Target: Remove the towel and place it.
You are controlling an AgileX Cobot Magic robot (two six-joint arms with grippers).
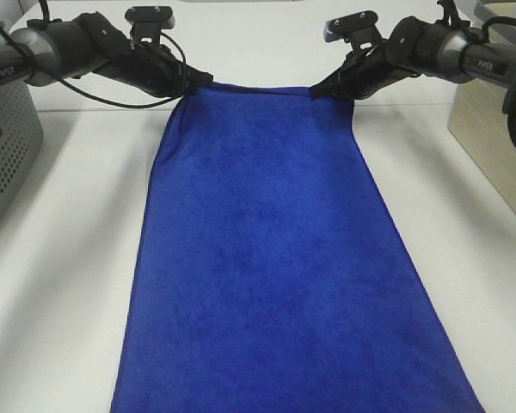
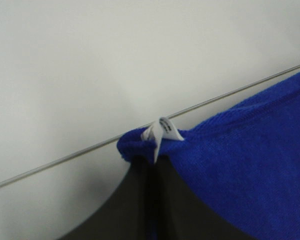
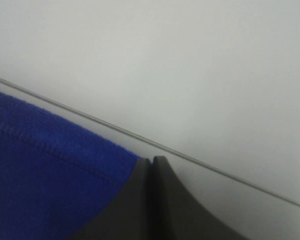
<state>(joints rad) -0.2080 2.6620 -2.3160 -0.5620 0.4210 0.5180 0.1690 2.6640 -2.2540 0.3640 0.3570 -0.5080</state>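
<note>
Big royal-blue plush microfibre towel point(image 1: 271, 258) runs lengthwise away from the camera; left gripper point(image 1: 198, 82) and right gripper point(image 1: 320, 89) each pinch a far corner.

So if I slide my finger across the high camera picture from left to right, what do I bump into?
Grey perforated box → left end effector → blue towel → right end effector → beige box.

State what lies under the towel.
The towel covers the white table, seen only around its edges. Anything beneath it is hidden. Both grippers, left and right, pinch its far corners.
</note>
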